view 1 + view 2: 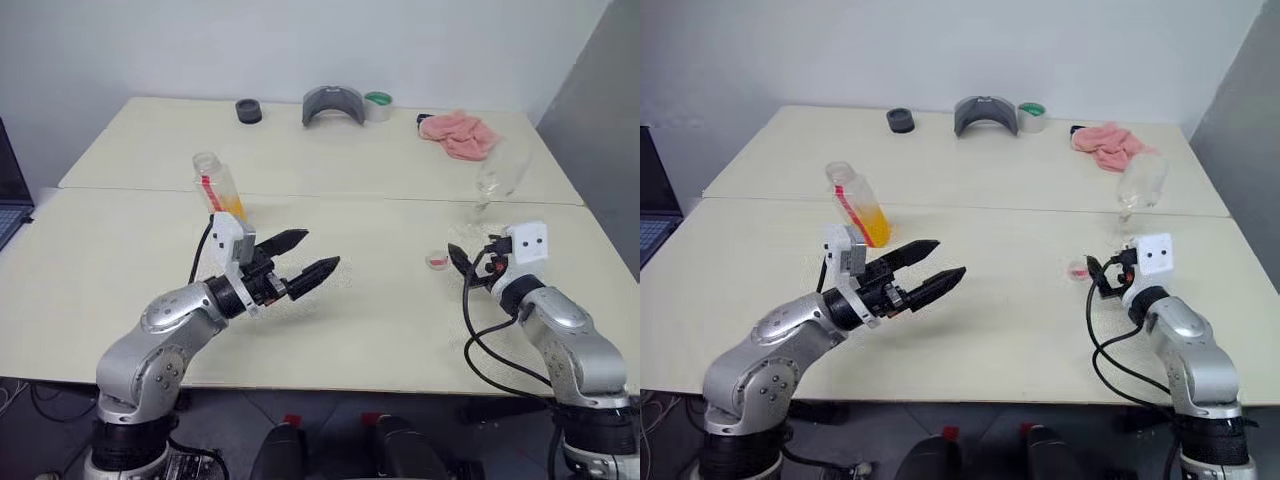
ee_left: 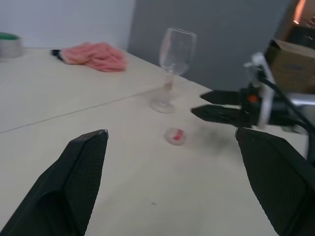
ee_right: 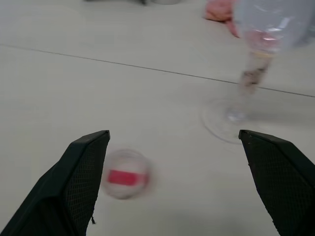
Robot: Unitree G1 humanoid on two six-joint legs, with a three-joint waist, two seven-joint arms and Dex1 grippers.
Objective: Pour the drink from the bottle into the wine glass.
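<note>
1. Left gripper (image 1: 310, 255): fingers spread apart, holding nothing, high over the table (image 1: 120, 290).
2. Right gripper (image 1: 1095, 268): fingers apart, empty, near the cap (image 1: 437, 261).
3. Bottle (image 1: 219, 186): uncapped, with drink (image 1: 232, 208), behind the left gripper.
4. Wine glass (image 1: 495, 180): upright beyond the right gripper.

Uncapped bottle (image 1: 857, 205) of orange drink (image 1: 874, 224) behind left gripper (image 1: 932, 268), jaws apart; wine glass (image 1: 1136, 193) beyond right gripper (image 1: 1099, 270).

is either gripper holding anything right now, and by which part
Nothing is held. The left gripper and the right gripper are both open and empty; the bottle and wine glass stand free.
</note>
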